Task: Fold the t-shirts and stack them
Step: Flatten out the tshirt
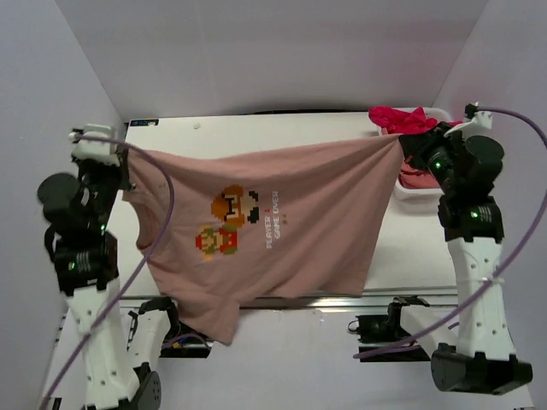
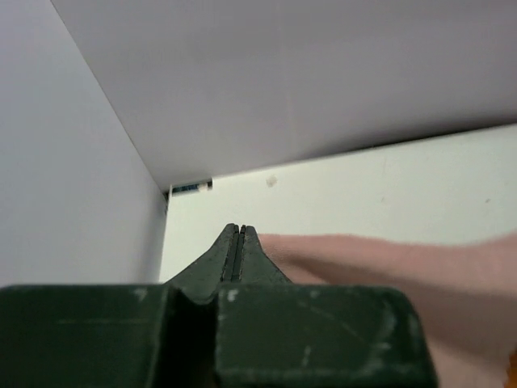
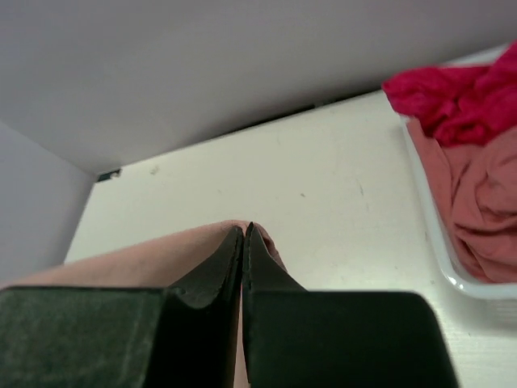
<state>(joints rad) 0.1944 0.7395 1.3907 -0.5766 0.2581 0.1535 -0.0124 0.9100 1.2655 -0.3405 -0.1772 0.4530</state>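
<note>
At the near edge of the desk (image 1: 385,248), toward its left side, the lowest corner of the pink t-shirt (image 1: 282,231) hangs down past the rim, off the desk. From there the cloth rises toward the far side and spreads out above the middle of the desk, with its pixel print (image 1: 229,219) facing up. Its upper edge is pulled into a long line running left to right across the desk. That line is the shirt's long axis as it hangs now. Each end is pinched by one arm: the left fingers (image 2: 241,233) are pressed together on the cloth over the left edge of the desk, and the right fingers (image 3: 245,229) are clamped on the other corner over the right side. Neither arm is nearer, since both already hold the shirt and it stretches inward from each pair of fingers toward the other. Laying it flat looks like the step in hand. Judging by the overhang, both ends would need to come down together and travel toward the far side of the desk. In the far right corner of the desk sits the white basket (image 3: 428,234), holding a red t-shirt (image 3: 460,93) on top of a salmon t-shirt (image 3: 485,202), both waiting to be folded.
</note>
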